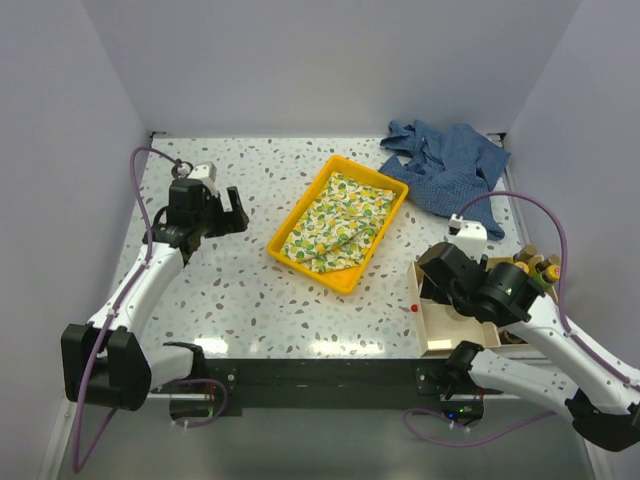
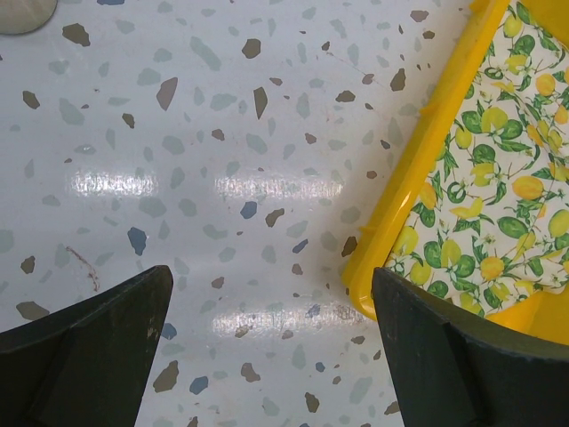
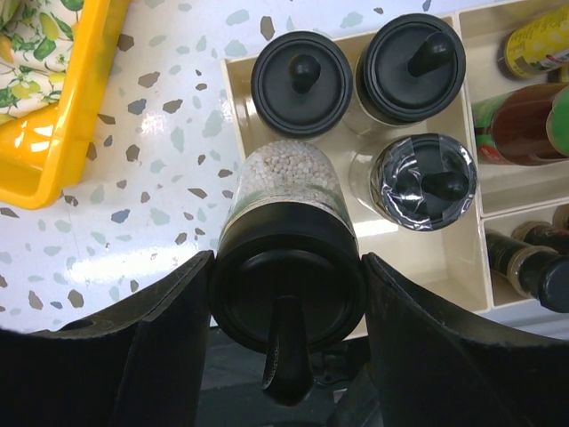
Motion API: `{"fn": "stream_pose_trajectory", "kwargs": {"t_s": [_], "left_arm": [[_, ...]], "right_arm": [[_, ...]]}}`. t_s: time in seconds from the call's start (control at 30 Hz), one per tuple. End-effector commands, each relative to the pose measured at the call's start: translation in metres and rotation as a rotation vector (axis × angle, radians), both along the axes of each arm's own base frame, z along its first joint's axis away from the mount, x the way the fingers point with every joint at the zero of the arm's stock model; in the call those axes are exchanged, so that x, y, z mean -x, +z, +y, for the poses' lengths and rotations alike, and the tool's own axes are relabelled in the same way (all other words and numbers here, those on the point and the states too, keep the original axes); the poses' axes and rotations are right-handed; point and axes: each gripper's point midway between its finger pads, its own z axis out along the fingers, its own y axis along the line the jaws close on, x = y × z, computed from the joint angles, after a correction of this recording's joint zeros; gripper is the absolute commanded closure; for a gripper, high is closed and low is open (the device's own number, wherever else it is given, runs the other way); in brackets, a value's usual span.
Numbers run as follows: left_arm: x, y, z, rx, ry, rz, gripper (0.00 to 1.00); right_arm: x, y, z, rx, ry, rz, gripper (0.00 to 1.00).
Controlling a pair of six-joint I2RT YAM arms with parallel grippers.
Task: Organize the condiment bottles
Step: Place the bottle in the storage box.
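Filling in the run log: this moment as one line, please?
right jaws: shut on black-lidded jar at divided box | left jaws: open, empty, above table beside yellow tray

Yellow tray [image 2: 427, 151], lemon-print cloth [image 1: 340, 222], blue cloth [image 1: 445, 165], black-lidded jars [image 3: 302, 82]

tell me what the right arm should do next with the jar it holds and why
Probably lower the black-lidded jar of white grains straight down and release it. The right tool is shut on it, over the cream organizer compartment where three black-lidded jars stand; the one free corner seems to lie beneath it.
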Motion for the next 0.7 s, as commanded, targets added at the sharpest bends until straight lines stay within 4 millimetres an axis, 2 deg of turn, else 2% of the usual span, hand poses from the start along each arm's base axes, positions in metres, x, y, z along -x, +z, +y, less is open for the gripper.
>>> {"fn": "stream_pose_trajectory", "kwargs": {"t_s": [0.0, 0.27, 0.37, 0.43, 0.57, 0.67], "left_arm": [[-0.004, 0.0, 0.005, -0.023, -0.001, -0.021, 0.0], [-0.004, 0.0, 0.005, -0.024, -0.002, -0.021, 0.0], [-0.004, -0.001, 0.005, -0.024, -0.002, -0.019, 0.0], [-0.004, 0.0, 0.005, -0.024, -0.002, -0.021, 0.0], [-0.003, -0.002, 0.004, -0.026, -0.002, -0.016, 0.0], [-0.003, -0.002, 0.004, -0.027, -0.003, -0.015, 0.0]], "right_arm": [[0.004, 0.0, -0.003, -0.005, -0.008, 0.009, 1.0], [0.004, 0.0, -0.007, -0.019, -0.017, -0.02, 1.0], [0.002, -0.01, -0.009, 0.014, -0.023, -0.014, 1.0], [-0.002, -0.015, -0.005, 0.031, -0.015, -0.004, 1.0], [-0.013, -0.012, -0.012, 0.095, -0.071, -0.042, 1.0], [-0.02, -0.018, -0.005, 0.1, -0.072, -0.036, 1.0]]}}
